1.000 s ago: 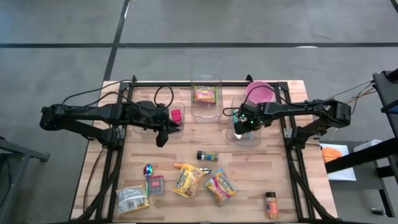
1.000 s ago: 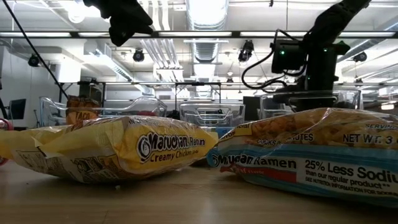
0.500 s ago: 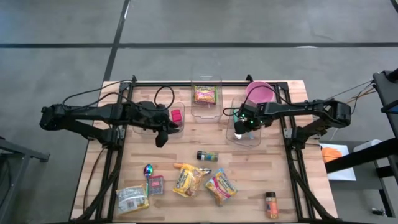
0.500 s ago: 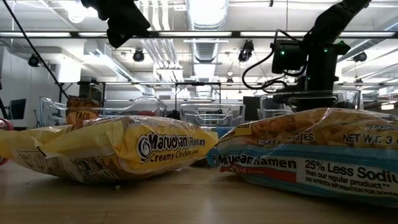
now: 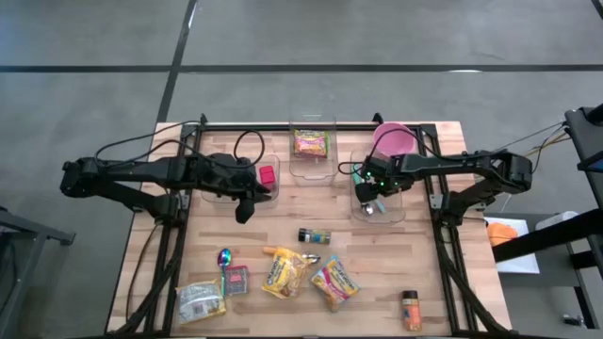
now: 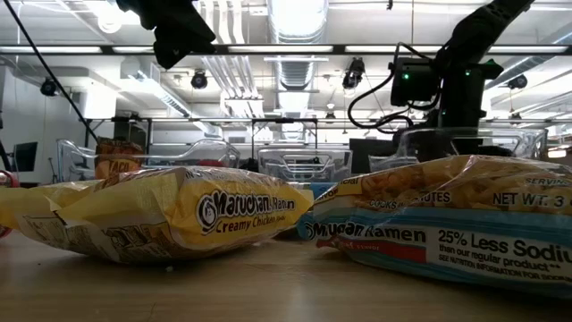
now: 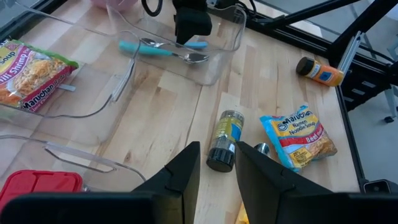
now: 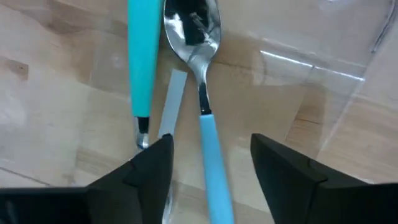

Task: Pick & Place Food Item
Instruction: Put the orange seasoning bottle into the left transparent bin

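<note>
Ramen packs up front, right gripper over the spoon bin

Nearest, packs [image 6: 170, 219] read "Maruchan Ramen Creamy Chicken" and "25% Less Sodium" [image 6: 456, 237]. Mid-table lies a spice jar [image 5: 315, 235]. Farther, the right gripper [image 5: 368, 202] hangs jaws apart, holding nothing, over teal spoons [image 8: 202, 106] in a clear bin [image 5: 396, 209]; left gripper [image 5: 244, 209] narrow, empty. Shrimp ramen [image 5: 311, 143] sits in the middle bin [image 5: 294, 168].

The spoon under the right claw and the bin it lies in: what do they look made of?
Spoon: the bowl looks like polished metal, mirror-bright with reflections; the handle looks like matte teal plastic. Bin: apparently clear hard plastic, since the wood shows through its glossy walls. The right claw hangs open above the spoon.
</note>
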You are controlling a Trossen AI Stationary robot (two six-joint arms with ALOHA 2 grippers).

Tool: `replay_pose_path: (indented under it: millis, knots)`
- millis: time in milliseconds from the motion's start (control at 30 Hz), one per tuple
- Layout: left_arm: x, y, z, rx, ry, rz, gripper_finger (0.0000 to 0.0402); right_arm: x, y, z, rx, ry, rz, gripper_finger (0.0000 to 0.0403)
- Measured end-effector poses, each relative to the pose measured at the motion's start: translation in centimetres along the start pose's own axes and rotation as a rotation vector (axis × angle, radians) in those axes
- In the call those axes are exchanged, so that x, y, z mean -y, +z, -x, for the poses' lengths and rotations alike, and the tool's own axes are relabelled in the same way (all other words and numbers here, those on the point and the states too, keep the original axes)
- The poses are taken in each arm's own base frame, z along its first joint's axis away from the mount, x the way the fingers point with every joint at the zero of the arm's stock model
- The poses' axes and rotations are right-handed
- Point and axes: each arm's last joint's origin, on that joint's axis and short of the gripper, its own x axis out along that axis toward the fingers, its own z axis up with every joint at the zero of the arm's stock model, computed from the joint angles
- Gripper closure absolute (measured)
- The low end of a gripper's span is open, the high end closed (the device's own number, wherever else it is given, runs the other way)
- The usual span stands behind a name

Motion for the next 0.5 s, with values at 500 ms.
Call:
replay_pose_path:
  millis: [500]
  knots:
    - [0.0, -0.1, 0.0, -0.007, 0.002, 0.004, 0.0293, 0.2, -2.7, 7.3, 0.065, 0.151, 0.04, 0.0177]
